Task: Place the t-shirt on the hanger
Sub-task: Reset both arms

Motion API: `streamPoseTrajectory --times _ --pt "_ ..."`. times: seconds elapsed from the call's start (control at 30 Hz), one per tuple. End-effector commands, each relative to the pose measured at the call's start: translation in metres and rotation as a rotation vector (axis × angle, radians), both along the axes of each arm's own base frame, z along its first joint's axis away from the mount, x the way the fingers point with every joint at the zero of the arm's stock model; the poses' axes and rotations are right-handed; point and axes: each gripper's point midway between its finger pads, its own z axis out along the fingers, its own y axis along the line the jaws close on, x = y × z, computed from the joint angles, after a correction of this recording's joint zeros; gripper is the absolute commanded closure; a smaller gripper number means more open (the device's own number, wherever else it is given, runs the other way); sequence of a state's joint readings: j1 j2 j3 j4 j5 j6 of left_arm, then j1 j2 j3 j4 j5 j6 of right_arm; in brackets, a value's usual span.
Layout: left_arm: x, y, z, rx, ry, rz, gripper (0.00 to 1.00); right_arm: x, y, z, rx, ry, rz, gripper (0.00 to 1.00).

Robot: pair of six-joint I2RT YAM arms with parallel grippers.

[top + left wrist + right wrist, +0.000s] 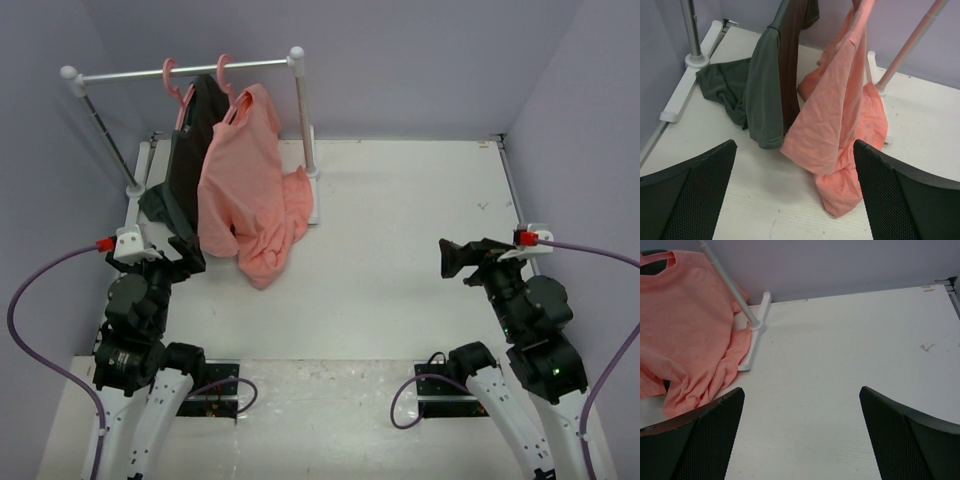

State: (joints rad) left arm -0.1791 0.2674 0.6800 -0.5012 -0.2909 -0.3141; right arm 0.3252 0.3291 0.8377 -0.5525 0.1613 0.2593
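A: Progress? Where is the garment?

B: The plain salmon-pink cotton t-shirt (245,180) hangs from the thin pink plastic hanger (224,70), whose hook is over the white rack rail (255,65). Just left of it is a dark grey shirt (195,120) on a matching pink hanger (170,75). The two garments touch.

A: So it's done?

B: Mostly, I judge. The collar sits up at the hook. I can't tell whether both shoulders are seated, since the hanger's arms are hidden under the cloth.

A: Condition of the shirt?

B: Lopsided and crumpled. The lower part is bunched in folds on the white table (400,220), beside the rack's foot. At most it needs straightening.

A: Tools?

B: The left gripper (794,142) has its jaws spread wide with nothing between them. It is near the shirts but not touching them. The right gripper (801,388) is equally wide and empty, over bare table well apart from the rack.
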Motion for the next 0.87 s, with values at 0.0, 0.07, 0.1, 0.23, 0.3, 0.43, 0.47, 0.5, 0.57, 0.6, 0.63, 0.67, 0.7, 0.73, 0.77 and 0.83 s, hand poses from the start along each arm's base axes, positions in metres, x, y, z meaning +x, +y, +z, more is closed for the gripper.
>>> streamPoseTrajectory --times 0.0,0.07,0.1,0.23,0.3,0.43,0.47,0.5,0.57,0.6,0.63,0.67,0.7,0.73,0.77,0.83 --pt "0.011 -0.004 -0.004 0.001 0.014 -0.01 0.0 0.012 -0.001 -0.004 -0.021 -0.005 -0.019 0.01" --pt "0.015 -0.009 -0.014 0.01 0.032 -0.035 0.0 0.015 -0.004 -0.008 -0.026 0.002 -0.041 0.01" --pt "0.017 -0.01 -0.017 0.012 0.038 -0.041 0.0 0.016 -0.003 -0.01 -0.028 0.007 -0.04 0.01" --pt "0.019 -0.011 -0.02 0.011 0.047 -0.048 0.0 0.021 -0.002 -0.014 -0.028 0.029 -0.043 0.01" --pt "0.019 -0.013 -0.022 0.012 0.051 -0.056 0.0 0.023 -0.001 -0.016 -0.029 0.04 -0.042 0.01" --pt "0.02 -0.013 -0.024 0.011 0.057 -0.055 0.0 0.024 0.0 -0.017 -0.022 0.046 -0.041 0.01" --pt "0.02 -0.013 -0.025 0.011 0.06 -0.055 0.0 0.025 0.001 -0.018 -0.022 0.052 -0.042 0.01" --pt "0.02 -0.014 -0.025 0.011 0.06 -0.056 0.0 0.025 0.001 -0.019 -0.022 0.056 -0.044 0.01" --pt "0.02 -0.014 -0.025 0.01 0.059 -0.06 0.0 0.026 0.0 -0.022 -0.025 0.065 -0.051 0.01" --pt "0.02 -0.014 -0.025 0.01 0.059 -0.061 0.0 0.027 -0.001 -0.023 -0.025 0.068 -0.056 0.01" --pt "0.02 -0.014 -0.025 0.01 0.059 -0.06 0.0 0.027 -0.001 -0.023 -0.026 0.07 -0.059 0.01" --pt "0.02 -0.014 -0.025 0.01 0.059 -0.06 0.0 0.027 -0.002 -0.024 -0.026 0.071 -0.061 0.01" --pt "0.02 -0.014 -0.025 0.01 0.059 -0.06 0.0 0.027 -0.002 -0.024 -0.025 0.074 -0.061 0.01" --pt "0.02 -0.014 -0.024 0.01 0.058 -0.058 0.0 0.027 -0.002 -0.024 -0.023 0.074 -0.062 0.01" --pt "0.02 -0.014 -0.024 0.01 0.057 -0.057 0.0 0.028 -0.002 -0.025 -0.023 0.074 -0.064 0.01" --pt "0.02 -0.013 -0.024 0.01 0.057 -0.056 0.0 0.028 -0.004 -0.025 -0.017 0.077 -0.078 0.01"
